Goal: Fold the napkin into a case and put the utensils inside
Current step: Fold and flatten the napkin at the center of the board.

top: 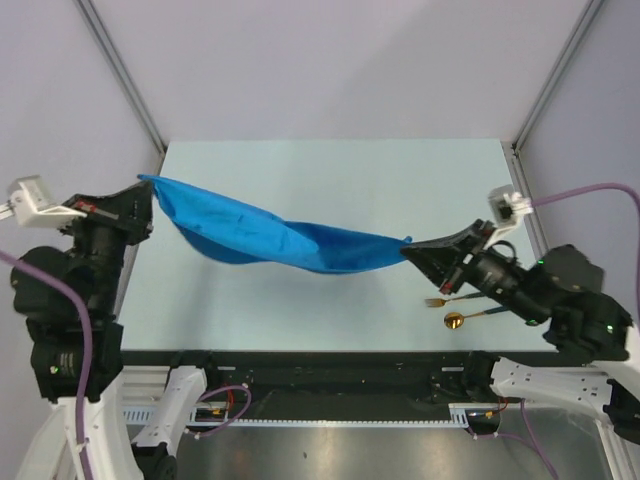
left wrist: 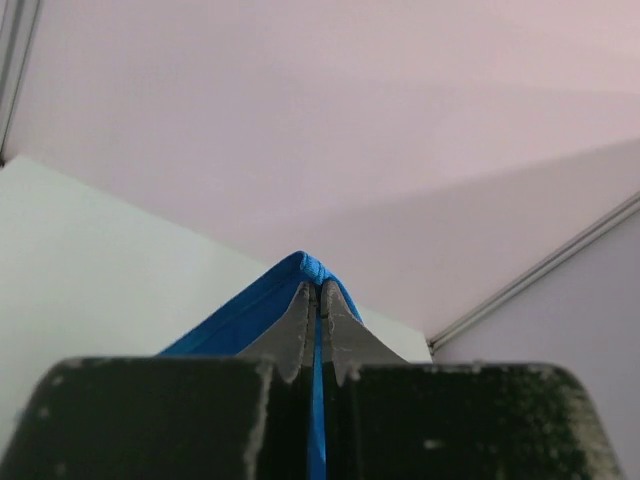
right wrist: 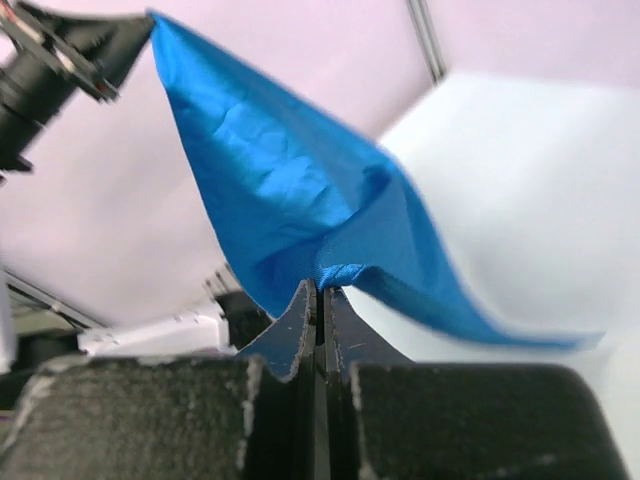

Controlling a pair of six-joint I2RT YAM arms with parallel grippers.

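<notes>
The bright blue napkin (top: 270, 238) hangs stretched in the air over the table, sagging in the middle. My left gripper (top: 146, 183) is shut on its left corner, and blue cloth (left wrist: 300, 268) shows between the closed fingertips in the left wrist view. My right gripper (top: 405, 250) is shut on the opposite corner, where the napkin (right wrist: 300, 200) spreads up from the pinched tips (right wrist: 322, 290). A gold-headed fork (top: 440, 300) and spoon (top: 460, 319) with dark handles lie on the table under the right arm.
The pale table (top: 330, 165) is framed by metal posts at the back corners (top: 120, 70). Its near edge runs along a black rail (top: 320, 360). The right arm's body partly covers the utensils' handles.
</notes>
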